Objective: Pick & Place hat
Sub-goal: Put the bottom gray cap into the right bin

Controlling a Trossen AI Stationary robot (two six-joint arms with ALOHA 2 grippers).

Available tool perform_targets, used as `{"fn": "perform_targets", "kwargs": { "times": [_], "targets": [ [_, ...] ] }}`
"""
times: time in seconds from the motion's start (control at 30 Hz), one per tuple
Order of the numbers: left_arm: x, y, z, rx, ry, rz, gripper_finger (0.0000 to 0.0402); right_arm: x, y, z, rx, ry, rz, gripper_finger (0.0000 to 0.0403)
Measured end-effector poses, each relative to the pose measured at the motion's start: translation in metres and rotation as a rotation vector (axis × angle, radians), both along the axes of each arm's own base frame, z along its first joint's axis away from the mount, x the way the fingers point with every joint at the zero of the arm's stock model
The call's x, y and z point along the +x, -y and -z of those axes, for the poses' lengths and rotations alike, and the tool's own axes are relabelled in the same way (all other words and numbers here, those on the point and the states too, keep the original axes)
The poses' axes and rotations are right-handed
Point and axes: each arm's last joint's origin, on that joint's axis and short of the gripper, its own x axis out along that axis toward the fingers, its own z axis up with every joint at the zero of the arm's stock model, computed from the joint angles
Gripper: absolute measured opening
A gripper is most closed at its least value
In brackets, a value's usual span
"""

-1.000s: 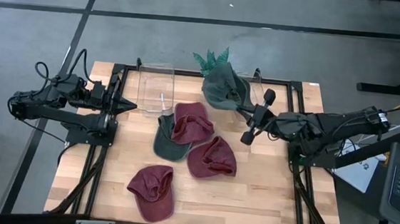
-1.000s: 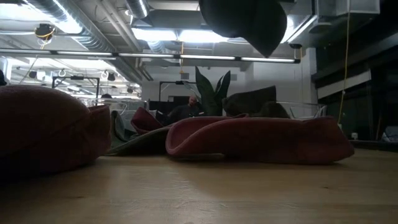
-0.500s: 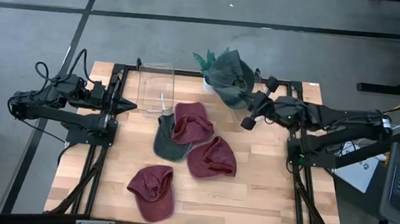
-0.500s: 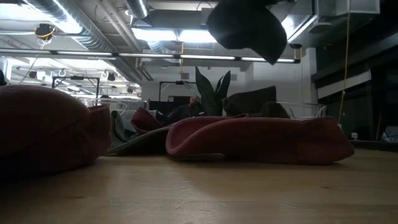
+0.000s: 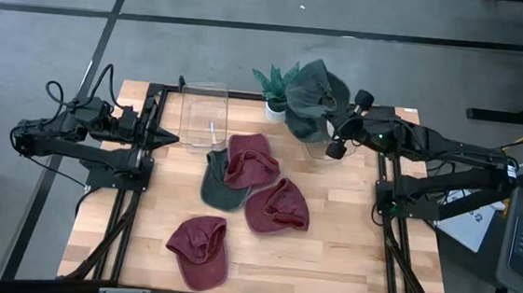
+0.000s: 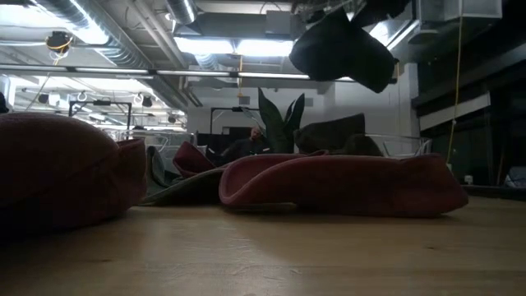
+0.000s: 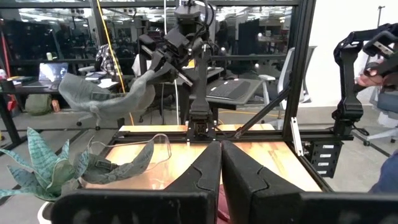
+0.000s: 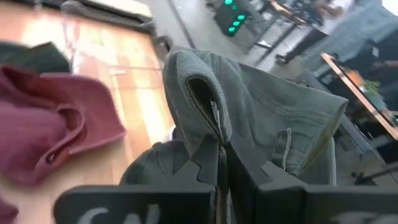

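My right pincer (image 5: 331, 133) is clamped on one green hat (image 5: 312, 94), holding it in the air above the far edge of the tabletop (image 5: 346, 256). Just beside it stands one small plant (image 5: 272, 82); under it sits a clear bin (image 5: 320, 149). Farther out lie three red hats (image 5: 251, 160) and another green one (image 5: 213, 188). My left pincer (image 5: 170, 139), closed and empty, waits beside a second clear bin (image 5: 204, 116).
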Motion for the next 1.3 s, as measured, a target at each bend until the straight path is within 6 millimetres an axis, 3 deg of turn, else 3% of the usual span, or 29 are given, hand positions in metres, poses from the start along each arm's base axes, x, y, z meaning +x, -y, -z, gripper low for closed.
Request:
{"fn": "perform_targets", "kwargs": {
  "times": [0.43, 1.3],
  "targets": [
    [0.000, 0.000, 0.000, 0.000, 0.000, 0.000, 0.0013, -0.007, 0.016, 0.005, -0.014, -0.097, -0.092, 0.0017],
    [0.000, 0.000, 0.000, 0.000, 0.000, 0.000, 0.0010, -0.026, 0.037, 0.087, -0.029, -0.079, -0.086, 0.0017]
  ]
}}
